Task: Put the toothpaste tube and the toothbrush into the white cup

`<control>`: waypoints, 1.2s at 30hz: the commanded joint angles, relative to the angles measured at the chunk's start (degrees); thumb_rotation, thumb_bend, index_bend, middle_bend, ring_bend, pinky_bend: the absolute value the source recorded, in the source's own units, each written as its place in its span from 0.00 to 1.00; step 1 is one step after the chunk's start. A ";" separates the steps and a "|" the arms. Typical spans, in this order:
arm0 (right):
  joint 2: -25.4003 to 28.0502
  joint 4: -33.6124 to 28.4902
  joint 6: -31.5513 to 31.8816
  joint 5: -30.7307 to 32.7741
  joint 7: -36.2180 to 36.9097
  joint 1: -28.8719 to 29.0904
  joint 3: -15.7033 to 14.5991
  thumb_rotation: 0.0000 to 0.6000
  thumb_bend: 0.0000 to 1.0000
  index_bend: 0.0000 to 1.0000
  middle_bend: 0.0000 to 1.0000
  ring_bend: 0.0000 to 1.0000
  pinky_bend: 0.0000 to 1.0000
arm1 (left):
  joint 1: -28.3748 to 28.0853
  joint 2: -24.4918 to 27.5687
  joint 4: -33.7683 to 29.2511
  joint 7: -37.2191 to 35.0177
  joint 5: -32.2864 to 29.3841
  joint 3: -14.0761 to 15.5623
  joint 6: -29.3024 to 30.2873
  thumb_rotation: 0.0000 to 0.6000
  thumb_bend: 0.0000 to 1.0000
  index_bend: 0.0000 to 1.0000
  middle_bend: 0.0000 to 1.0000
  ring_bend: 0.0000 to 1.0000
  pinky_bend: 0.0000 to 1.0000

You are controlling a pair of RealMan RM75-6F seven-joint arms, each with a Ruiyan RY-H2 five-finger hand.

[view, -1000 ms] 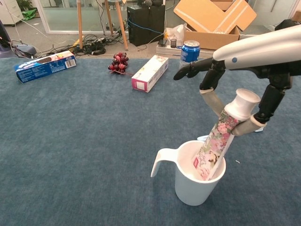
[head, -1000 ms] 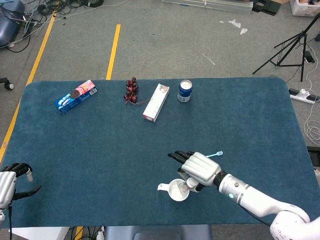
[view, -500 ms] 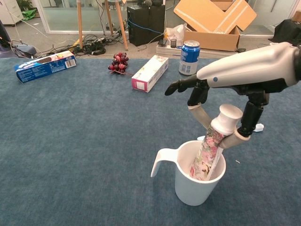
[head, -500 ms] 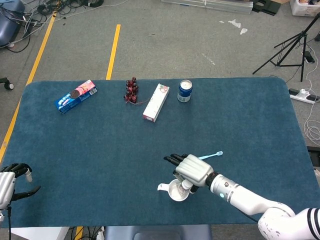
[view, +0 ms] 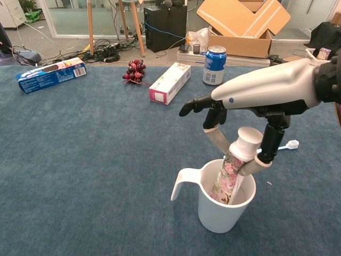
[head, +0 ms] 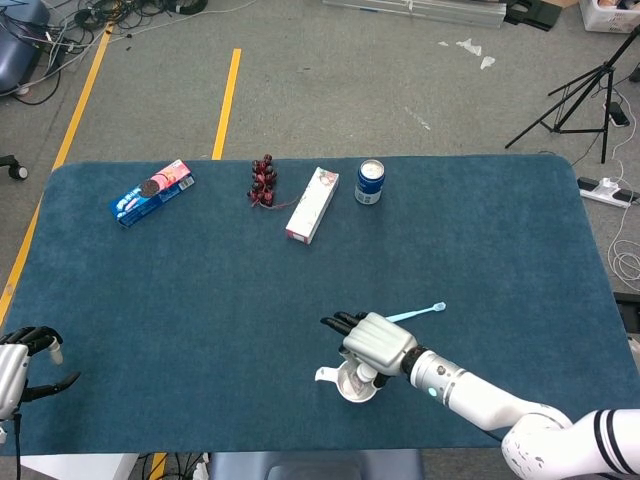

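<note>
Toothpaste tube lowered into the white cup

The toothpaste tube [view: 230,169] stands tilted in the white cup [view: 218,208], deeper than a second ago, its cap pinched by the right hand [view: 242,125]. The toothbrush [view: 282,146] lies on the desk [view: 80,160] just behind. The left hand [head: 15,362] rests half-curled, holding nothing.

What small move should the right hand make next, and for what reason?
Probably open the fingers and release. The right hand holds the floral toothpaste tube by its white cap, and the tube's lower end sits inside the white handled cup. The light blue toothbrush lies on the table.
</note>
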 commanded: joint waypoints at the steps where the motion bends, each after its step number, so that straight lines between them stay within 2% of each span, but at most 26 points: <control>1: -0.37 0.18 0.16 0.41 -0.16 0.40 -0.23 1.00 0.15 0.66 0.05 0.00 0.25 | 0.01 0.01 -0.03 -0.01 -0.08 -0.02 -0.02 1.00 0.00 0.65 0.45 0.36 0.40; 22: -2.95 1.03 2.13 0.60 -0.13 2.06 -1.59 1.00 0.15 0.66 0.01 0.00 0.25 | 0.17 0.75 -0.59 0.50 -1.91 -0.49 -0.69 1.00 0.00 0.66 0.45 0.36 0.40; 36: -4.30 1.51 1.21 0.41 1.81 3.19 -1.40 1.00 0.14 0.51 0.00 0.00 0.25 | 0.26 0.95 -0.60 0.54 -2.11 -0.64 -0.67 1.00 0.00 0.66 0.45 0.36 0.40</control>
